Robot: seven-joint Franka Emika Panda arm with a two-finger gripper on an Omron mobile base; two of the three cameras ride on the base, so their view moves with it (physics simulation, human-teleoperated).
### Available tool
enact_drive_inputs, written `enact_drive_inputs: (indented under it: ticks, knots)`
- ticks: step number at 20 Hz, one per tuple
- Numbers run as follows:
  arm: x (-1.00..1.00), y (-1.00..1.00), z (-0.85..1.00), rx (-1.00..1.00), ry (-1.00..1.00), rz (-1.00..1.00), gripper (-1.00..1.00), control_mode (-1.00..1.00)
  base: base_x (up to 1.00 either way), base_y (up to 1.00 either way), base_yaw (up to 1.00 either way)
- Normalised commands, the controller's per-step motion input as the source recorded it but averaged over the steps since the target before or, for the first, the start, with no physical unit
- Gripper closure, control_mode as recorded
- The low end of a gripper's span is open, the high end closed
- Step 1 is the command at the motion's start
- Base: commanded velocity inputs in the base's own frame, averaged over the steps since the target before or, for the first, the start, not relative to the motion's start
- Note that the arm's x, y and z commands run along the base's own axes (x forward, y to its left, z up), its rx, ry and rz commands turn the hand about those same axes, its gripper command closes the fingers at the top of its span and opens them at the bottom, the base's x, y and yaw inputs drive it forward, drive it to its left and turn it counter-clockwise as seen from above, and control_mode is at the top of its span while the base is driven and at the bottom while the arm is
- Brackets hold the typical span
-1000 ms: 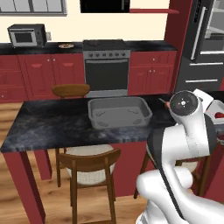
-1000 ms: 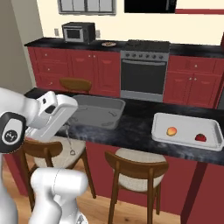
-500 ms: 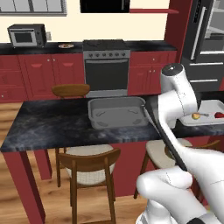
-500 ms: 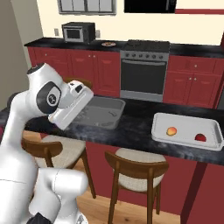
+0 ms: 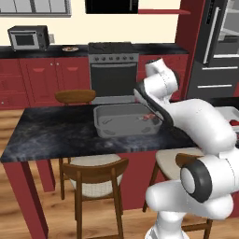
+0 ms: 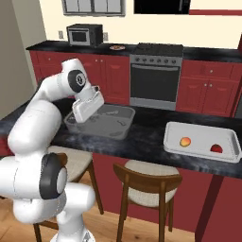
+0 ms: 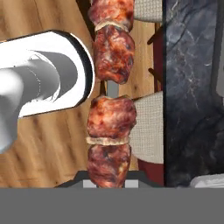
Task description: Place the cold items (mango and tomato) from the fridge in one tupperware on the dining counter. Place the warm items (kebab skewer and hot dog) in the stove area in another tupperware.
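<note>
Overhead – dark marbled counter [image 5: 51,133], red cabinets [image 6: 203,90] – wood floor [image 7: 39,144].

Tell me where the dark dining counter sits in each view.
Left base view: the dining counter spans the middle, running in from the left edge.
Right base view: it crosses the middle as a dark band.
Hand view: a dark marbled strip down the right side.
Shared landmark: a cream stool seat at its edge.
</note>
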Motion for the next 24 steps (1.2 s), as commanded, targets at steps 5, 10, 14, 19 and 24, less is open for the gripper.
enact_drive_inputs:
  ticks: [5,10,14,19,24]
  knots:
    - [0.93,0.35,-0.51,0.0,0.34,0.22,1.0,-1.0,0.0,0.0,0.0]
    - [0.72,0.37,-0.33,0.0,0.18,0.05,1.0,-1.0,0.0,0.0,0.0]
    - [0.35,0.38,-0.25,0.0,0.07,-0.1,1.0,-1.0,0.0,0.0,0.0]
    - [0.31,0.21,-0.31,0.0,0.02,-0.19,1.0,-1.0,0.0,0.0,0.0]
    - [0.31,0.01,-0.33,0.0,0.0,-0.17,1.0,-1.0,0.0,0.0,0.0]
